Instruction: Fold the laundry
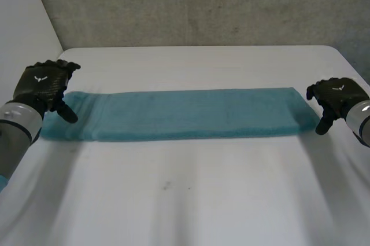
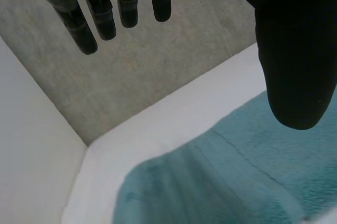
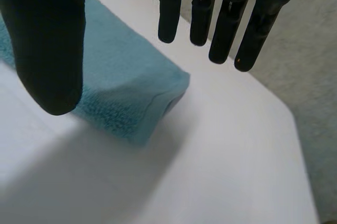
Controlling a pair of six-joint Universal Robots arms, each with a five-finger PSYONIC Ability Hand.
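A teal towel [image 1: 185,114] lies folded into a long band across the white table [image 1: 191,199]. My left hand [image 1: 45,84] hovers over the towel's left end, open, fingers [image 2: 95,16] straight and thumb apart, nothing held. The towel's left end [image 2: 221,176] lies below that hand. My right hand [image 1: 332,100] hangs just off the towel's right end, open too, with its fingers [image 3: 210,13] straight and spread from the thumb. The towel's right corner [image 3: 142,97] lies near the right thumb, untouched.
A grey wall [image 1: 202,3] runs behind the table's far edge, and a pale wall [image 1: 23,20] stands at the left. Bare table stretches in front of the towel and behind it.
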